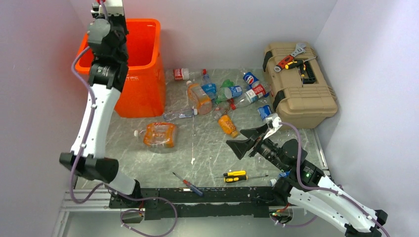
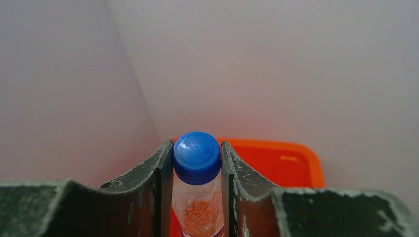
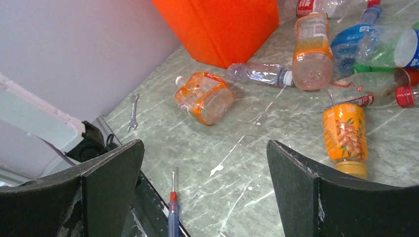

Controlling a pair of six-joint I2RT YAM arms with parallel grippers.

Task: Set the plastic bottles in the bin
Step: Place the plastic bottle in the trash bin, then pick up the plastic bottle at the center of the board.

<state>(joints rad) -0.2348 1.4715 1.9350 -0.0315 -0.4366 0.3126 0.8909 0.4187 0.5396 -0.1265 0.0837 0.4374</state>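
Bottle (image 2: 197,205) with blue cap (image 2: 196,157) pinched in left pincer (image 2: 196,148) over bin (image 2: 279,160); right pincer (image 3: 204,148) spread wide, empty

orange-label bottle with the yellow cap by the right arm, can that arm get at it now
Probably yes: the right arm has its jaws wide open, and the orange-label bottle lies on the table just ahead of them with nothing in between.

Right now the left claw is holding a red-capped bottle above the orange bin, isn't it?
Not quite: the cap is blue, not red. The left wrist view shows the left claw holding a blue-capped bottle above the orange bin.
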